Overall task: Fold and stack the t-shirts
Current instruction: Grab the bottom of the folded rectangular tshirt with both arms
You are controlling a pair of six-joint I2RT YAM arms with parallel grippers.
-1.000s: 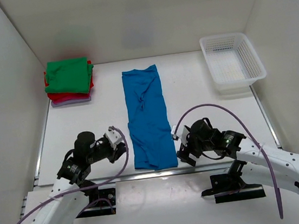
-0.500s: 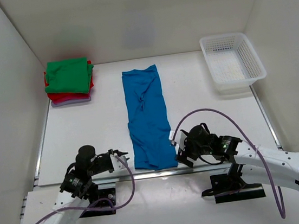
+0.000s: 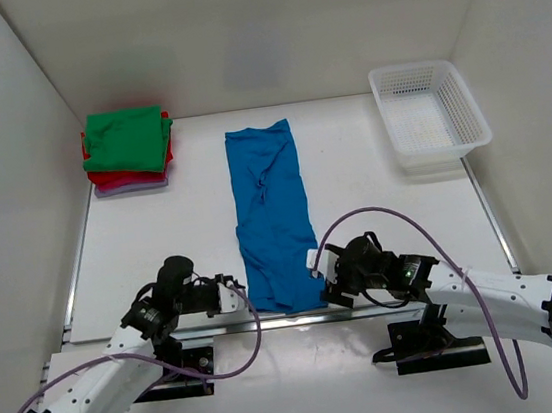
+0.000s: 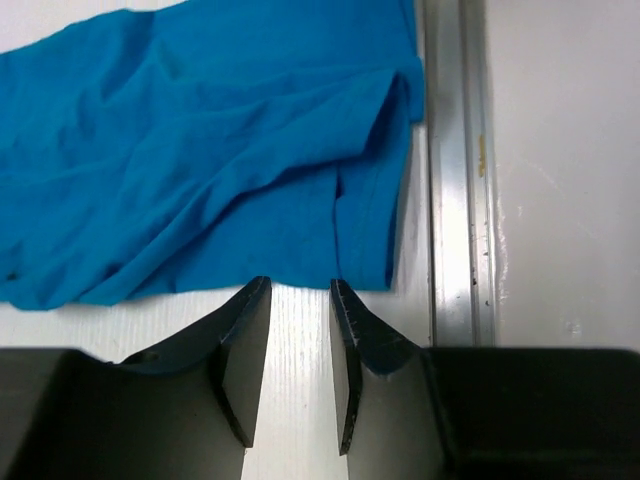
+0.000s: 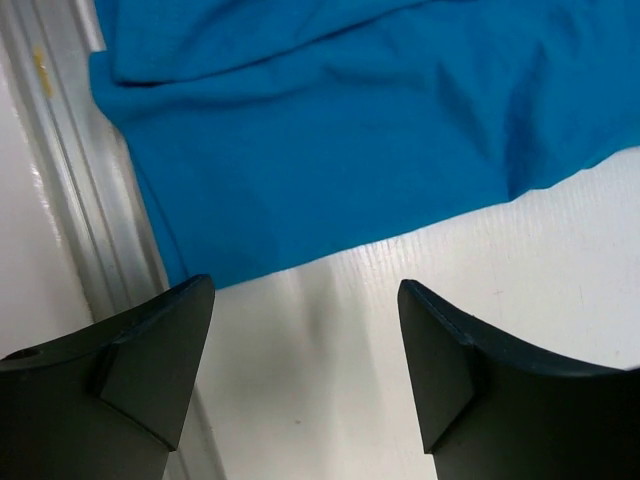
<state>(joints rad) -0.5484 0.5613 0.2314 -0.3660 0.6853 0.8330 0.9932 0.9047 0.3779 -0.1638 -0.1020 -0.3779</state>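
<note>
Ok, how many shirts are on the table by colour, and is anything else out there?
Blue t-shirt, laid out long: 1
Green t-shirt, folded, top of the stack: 1
Red t-shirt, folded, under the green: 1
Pale lavender t-shirt, folded, bottom of the stack: 1
White mesh basket: 1
Total: 4 shirts, 5 things

No readable text, labels, brands, numbers or signs in any view; blue t-shirt (image 3: 274, 219), folded stack (image 3: 128, 149), basket (image 3: 430, 115) all plain, unmarked
</note>
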